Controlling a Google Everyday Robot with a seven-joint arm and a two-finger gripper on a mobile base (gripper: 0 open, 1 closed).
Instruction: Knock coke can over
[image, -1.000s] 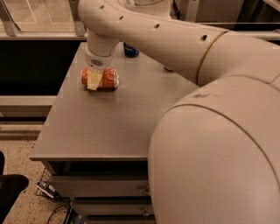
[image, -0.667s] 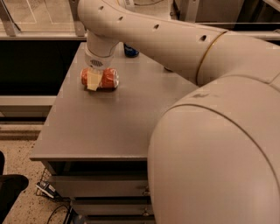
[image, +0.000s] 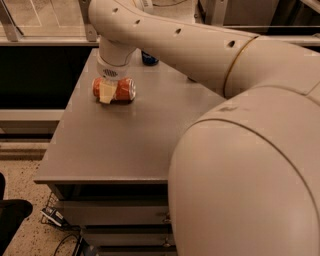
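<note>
The coke can (image: 122, 90) is red-orange and lies on its side on the grey table (image: 125, 140), near the far left part of the top, with its silver end toward the right. My gripper (image: 107, 93) comes down at a slant over the can's middle from the large cream arm (image: 165, 35) that reaches in from the right. A pale strip covers the can's front. The can's left half is partly hidden by it.
A blue can (image: 149, 59) stands behind the arm near the table's back edge, mostly hidden. The table's left edge is close to the coke can. Drawers sit under the table front, with cables on the speckled floor (image: 20, 185).
</note>
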